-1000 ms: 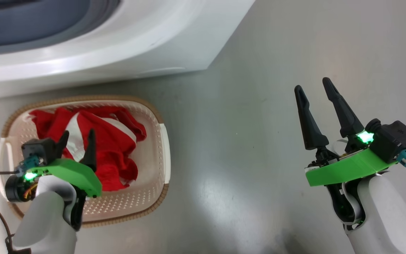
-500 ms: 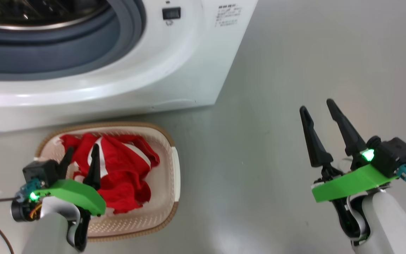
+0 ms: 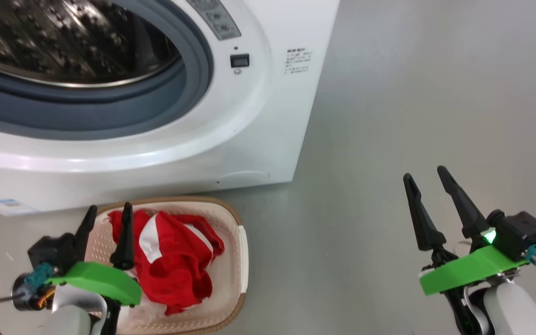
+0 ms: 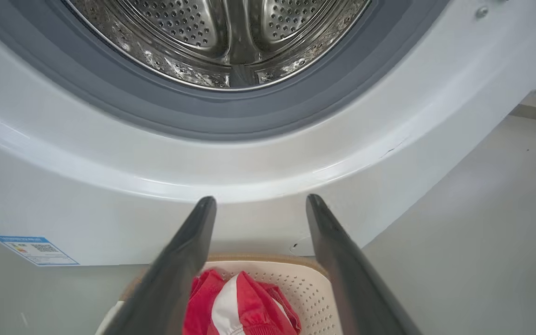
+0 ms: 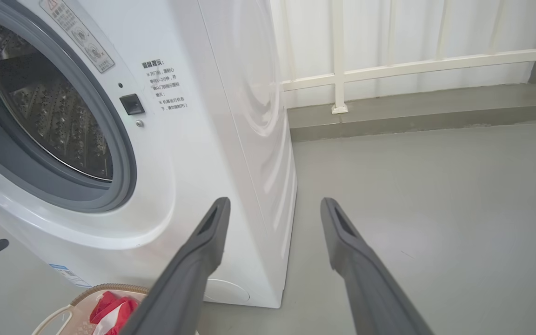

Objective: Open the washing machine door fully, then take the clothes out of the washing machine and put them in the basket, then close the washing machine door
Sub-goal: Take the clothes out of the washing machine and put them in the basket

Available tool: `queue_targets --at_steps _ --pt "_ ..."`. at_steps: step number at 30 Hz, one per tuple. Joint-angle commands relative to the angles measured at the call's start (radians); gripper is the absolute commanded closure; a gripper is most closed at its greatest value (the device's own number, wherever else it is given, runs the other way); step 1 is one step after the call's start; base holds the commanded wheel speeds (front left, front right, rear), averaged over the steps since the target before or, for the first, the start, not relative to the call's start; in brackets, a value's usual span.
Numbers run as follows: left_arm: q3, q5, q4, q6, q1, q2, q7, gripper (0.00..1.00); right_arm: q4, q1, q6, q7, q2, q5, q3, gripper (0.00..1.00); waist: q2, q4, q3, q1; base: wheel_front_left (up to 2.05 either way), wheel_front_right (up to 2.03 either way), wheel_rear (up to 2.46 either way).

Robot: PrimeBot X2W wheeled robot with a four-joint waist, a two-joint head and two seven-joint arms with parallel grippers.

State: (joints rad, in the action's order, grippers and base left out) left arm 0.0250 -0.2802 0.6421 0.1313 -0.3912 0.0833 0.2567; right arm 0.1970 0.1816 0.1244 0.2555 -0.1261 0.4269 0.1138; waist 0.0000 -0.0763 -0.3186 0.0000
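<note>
Head view: clothes [image 3: 175,265] lie in the basket [image 3: 244,251] at seven o'clock; left gripper [image 3: 110,205] and right gripper [image 3: 424,171] have jaws apart and empty, and the left, by the rim, could snag it reaching for the washing machine door.

Clothes [image 3: 175,270] in basket [image 3: 236,279] — before washing machine [image 3: 258,130].

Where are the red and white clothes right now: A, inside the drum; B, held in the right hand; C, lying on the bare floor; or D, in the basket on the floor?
D: the clothes lie in the basket in front of the washing machine, and the visible part of the drum shows bare steel.
</note>
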Motion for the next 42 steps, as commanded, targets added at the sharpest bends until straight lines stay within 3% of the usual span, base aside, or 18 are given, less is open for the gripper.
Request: queue_targets --at_steps 1,20,42 --pt "0.036 0.017 -0.062 -0.001 0.034 0.021 0.005 0.0 -0.022 -0.023 0.006 0.006 -0.013 -0.004 0.013 0.0 0.0 0.005 0.044 0.0 0.0 0.0 0.0" --pt "0.068 0.069 -0.397 -0.001 0.252 -0.004 0.005 0.0 -0.024 -0.144 0.006 0.006 -0.019 -0.005 -0.027 0.0 0.0 0.015 0.184 0.0 0.0 0.0 0.0" --pt "0.091 0.085 -0.535 -0.001 0.46 -0.023 0.005 0.0 -0.035 -0.25 0.006 0.006 -0.022 -0.007 -0.065 0.0 0.0 0.036 0.273 0.0 0.0 0.0 0.0"
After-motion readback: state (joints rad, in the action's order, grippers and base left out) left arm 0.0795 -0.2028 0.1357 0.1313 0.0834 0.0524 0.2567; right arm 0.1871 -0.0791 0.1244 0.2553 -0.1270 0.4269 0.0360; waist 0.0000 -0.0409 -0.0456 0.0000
